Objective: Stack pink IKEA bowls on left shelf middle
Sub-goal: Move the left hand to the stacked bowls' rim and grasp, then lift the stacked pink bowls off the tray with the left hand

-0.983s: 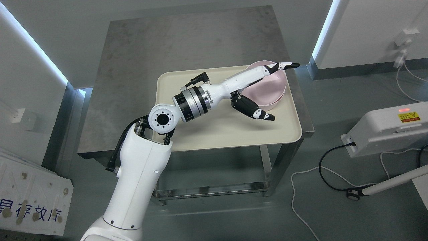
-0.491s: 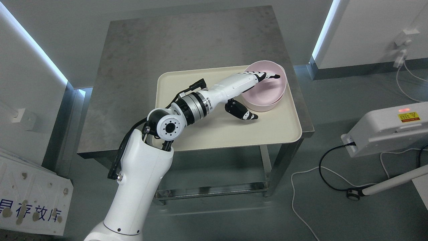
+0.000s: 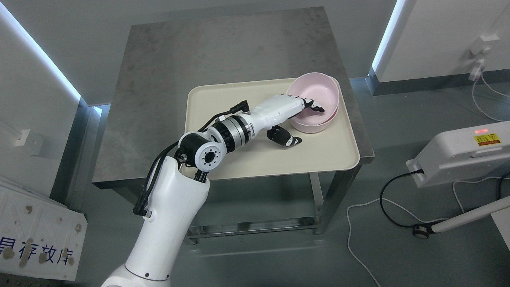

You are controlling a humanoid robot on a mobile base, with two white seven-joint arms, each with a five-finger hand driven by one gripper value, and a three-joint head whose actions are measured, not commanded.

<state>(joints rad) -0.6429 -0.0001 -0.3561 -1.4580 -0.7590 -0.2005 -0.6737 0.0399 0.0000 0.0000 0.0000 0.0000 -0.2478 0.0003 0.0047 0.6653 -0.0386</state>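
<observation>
Two pink bowls, one robot hand on the rim

One left robot hand (image 3: 297, 115) is closing around the near rim of the pink bowls (image 3: 318, 89): fingers (image 3: 314, 107) curled inside, thumb (image 3: 287, 138) outside below. Both bowls sit nested at the far right corner of the cream tray (image 3: 239, 91), which rests on the grey bench (image 3: 179, 59).

The table (image 3: 167, 71) is bare to the left and far side of the tray (image 3: 255, 159). On the tray, only the pink bowls (image 3: 318, 89) at its far right corner block passage; the near half lies free.
</observation>
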